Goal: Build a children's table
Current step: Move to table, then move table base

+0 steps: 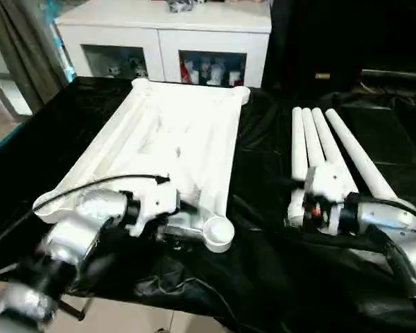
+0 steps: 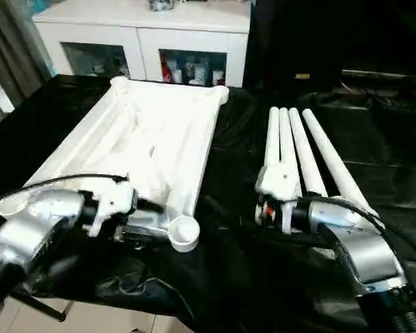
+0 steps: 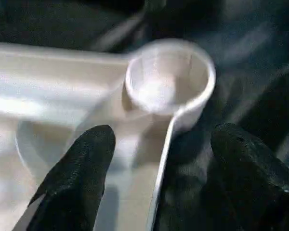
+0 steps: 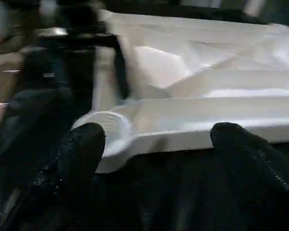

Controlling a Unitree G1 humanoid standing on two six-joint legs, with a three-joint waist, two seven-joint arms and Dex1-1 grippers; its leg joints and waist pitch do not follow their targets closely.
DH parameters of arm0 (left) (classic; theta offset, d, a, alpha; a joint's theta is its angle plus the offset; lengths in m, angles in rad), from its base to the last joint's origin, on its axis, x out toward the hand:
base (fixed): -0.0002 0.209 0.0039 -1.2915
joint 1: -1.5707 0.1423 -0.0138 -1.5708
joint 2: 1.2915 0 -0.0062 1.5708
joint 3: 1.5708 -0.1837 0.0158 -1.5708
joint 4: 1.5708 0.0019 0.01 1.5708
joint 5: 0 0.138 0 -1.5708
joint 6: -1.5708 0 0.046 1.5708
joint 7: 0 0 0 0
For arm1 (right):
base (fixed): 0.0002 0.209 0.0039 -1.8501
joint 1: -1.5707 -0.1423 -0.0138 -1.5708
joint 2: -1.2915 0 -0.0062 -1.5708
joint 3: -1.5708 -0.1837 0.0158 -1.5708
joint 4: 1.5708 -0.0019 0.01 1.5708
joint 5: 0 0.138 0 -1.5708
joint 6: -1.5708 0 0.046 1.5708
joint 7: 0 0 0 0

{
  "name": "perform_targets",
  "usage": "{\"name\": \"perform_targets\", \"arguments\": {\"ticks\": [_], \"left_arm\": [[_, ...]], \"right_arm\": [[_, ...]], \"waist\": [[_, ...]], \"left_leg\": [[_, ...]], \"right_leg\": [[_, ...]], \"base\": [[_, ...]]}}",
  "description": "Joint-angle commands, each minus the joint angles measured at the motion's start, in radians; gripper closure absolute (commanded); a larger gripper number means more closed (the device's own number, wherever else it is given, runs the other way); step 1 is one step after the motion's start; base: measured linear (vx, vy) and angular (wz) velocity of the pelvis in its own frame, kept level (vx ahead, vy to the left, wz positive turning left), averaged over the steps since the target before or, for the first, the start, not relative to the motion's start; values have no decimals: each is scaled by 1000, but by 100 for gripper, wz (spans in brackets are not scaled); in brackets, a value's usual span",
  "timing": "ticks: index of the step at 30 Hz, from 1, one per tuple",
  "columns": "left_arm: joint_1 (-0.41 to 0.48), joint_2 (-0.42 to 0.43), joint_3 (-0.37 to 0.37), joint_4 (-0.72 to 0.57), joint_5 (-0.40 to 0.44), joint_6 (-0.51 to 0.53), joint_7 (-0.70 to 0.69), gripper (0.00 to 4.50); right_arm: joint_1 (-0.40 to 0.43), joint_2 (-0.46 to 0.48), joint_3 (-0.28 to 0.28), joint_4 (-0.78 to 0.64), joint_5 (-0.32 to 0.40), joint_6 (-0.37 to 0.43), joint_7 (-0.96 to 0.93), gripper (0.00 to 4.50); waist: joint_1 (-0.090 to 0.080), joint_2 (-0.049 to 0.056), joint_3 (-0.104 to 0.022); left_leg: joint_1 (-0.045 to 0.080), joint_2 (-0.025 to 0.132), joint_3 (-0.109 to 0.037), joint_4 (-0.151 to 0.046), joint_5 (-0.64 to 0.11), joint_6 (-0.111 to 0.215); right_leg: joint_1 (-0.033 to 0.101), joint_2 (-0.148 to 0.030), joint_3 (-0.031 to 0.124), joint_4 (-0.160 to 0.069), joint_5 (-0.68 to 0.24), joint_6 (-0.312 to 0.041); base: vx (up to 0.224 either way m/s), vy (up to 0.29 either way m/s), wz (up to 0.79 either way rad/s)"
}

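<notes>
The children's table lies in parts on the black-draped work table. Its white tabletop (image 1: 173, 139) rests upside down with the ribbed underside up. Its near right corner ends in a round socket (image 1: 218, 232). My left gripper (image 3: 159, 139) is open at that corner, one black finger (image 3: 86, 159) over the ribs and the other outside the rim, just short of the socket (image 3: 168, 82). Several white tapered legs (image 1: 319, 146) lie side by side to the right. My right gripper (image 4: 159, 139) sits open and empty at their near ends, pointing toward the tabletop (image 4: 207, 82).
A white cabinet (image 1: 166, 35) with glass doors stands behind the work table, with a grey curtain (image 1: 21, 48) at the far left. A black cable (image 1: 90, 184) arcs over my left forearm. The black cloth (image 1: 263, 277) hangs over the table's near edge.
</notes>
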Motion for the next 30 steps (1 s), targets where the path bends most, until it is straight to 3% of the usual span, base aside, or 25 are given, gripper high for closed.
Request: {"name": "perform_targets", "arguments": {"ticks": [1, 6, 14, 18, 26, 30], "left_arm": [[-19, 8, -15, 34, 24, -8, -24, 126], [-63, 5, -20, 139, 40, -40, -73, 170], [-88, 12, -8, 207, 53, -84, -83, 251], [-85, 8, 3, 215, 51, -92, -88, 268], [-103, 2, -3, 275, 96, -170, -16, 345], [-92, 1, 6, 259, 101, -218, -5, 380]], "right_arm": [[-12, -12, 6, -30, 18, 17, 33, 52], [-12, -37, 29, -52, 12, 5, 77, 52], [-4, -50, 35, -66, -7, 9, 93, 52], [15, -55, 43, -82, -12, 11, 93, 52], [27, -55, 49, -86, -35, 5, 81, 52], [55, -61, 48, -112, -28, 14, 75, 52]], "waist": [[4, 5, -65], [8, 9, -70], [14, 10, -67], [14, 11, -68], [11, 12, -67], [14, 18, -68]], "left_leg": [[-9, 91, -34, -84, -56, 76], [-6, 98, -26, -82, -59, 76], [-9, 106, -21, -88, -88, 43], [-10, 107, -22, -88, -75, 45], [-12, 105, -22, -88, -90, 40], [-11, 108, -23, -88, -93, 37]], "right_leg": [[59, -94, 51, -70, -76, -299], [58, -97, 42, -70, -43, -322], [61, -100, 37, -71, -98, -301], [61, -102, 37, -70, -78, -298], [62, -101, 37, -76, -111, -285], [61, -102, 38, -74, -97, -289]], "base": [[0, 0, 0], [0, 0, 0], [0, 0, 0], [0, 0, 0], [0, 0, 0], [0, 0, 0]]}}
